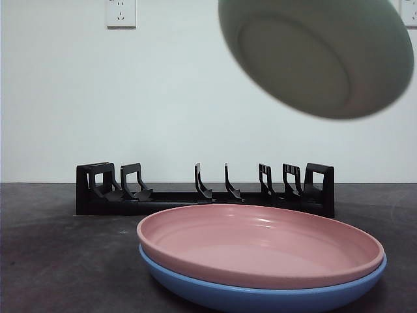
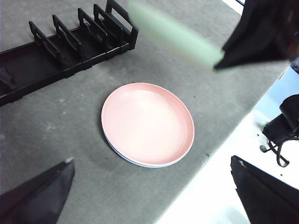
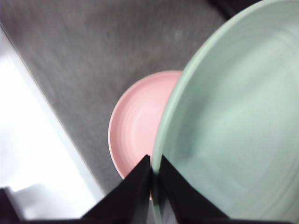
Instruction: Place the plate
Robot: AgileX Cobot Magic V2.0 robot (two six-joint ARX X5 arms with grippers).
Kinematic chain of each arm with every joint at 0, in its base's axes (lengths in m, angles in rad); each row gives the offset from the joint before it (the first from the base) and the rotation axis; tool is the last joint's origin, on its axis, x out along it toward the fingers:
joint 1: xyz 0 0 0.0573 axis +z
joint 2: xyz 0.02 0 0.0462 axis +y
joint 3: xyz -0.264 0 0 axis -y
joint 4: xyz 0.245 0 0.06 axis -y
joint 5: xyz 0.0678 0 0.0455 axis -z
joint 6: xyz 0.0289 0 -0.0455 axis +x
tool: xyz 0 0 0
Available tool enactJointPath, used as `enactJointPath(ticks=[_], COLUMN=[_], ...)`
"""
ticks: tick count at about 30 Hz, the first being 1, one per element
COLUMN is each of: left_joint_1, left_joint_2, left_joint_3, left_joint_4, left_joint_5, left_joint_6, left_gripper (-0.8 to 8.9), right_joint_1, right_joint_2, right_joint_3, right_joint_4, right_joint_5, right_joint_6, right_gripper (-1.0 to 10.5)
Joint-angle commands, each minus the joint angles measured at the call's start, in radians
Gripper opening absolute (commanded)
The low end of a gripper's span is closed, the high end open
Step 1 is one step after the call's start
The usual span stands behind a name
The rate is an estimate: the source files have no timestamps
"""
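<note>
A pale green plate (image 1: 319,55) hangs tilted in the air, high on the right above the table. My right gripper (image 3: 154,164) is shut on its rim (image 3: 161,140), and the plate (image 3: 233,126) fills most of the right wrist view. In the left wrist view the same plate (image 2: 173,35) shows edge-on and blurred, held by the right gripper (image 2: 252,37). Below it a pink plate (image 1: 260,244) lies stacked on a blue plate (image 1: 260,297) on the dark table. My left gripper (image 2: 152,161) hovers high over this stack, open and holding nothing.
A black slotted plate rack (image 1: 205,192) stands behind the stack, with no plates in its slots (image 2: 60,46). The table edge (image 2: 219,144) runs close to the stacked plates, with white floor and a chair base (image 2: 280,135) beyond it.
</note>
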Motion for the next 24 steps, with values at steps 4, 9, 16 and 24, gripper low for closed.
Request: enactJointPath(ticks=[4, 9, 16, 24], left_joint_1=[-0.008, -0.008, -0.008, -0.008], left_joint_2=[0.012, 0.012, 0.012, 0.012], left_joint_3=[0.023, 0.023, 0.023, 0.023], left_joint_4=[0.01, 0.01, 0.009, 0.009], left_joint_5=[-0.002, -0.002, -0.002, -0.002], left_joint_6=[0.003, 0.003, 0.003, 0.003], left_gripper=[5.3, 5.3, 5.3, 5.3], right_joint_1=[0.116, 0.157, 0.193, 0.224], right_joint_2=[0.025, 0.075, 0.182, 0.346], right_joint_3=[-0.116, -0.19, -0.216, -0.216], right_joint_4=[0.117, 0.135, 0.174, 0.239], right_joint_5=[0.086, 0.154, 0.155, 0.189], right_joint_6=[0.092, 0.108, 0.096, 0.095], right_gripper=[0.1, 0.1, 0.1, 0.1])
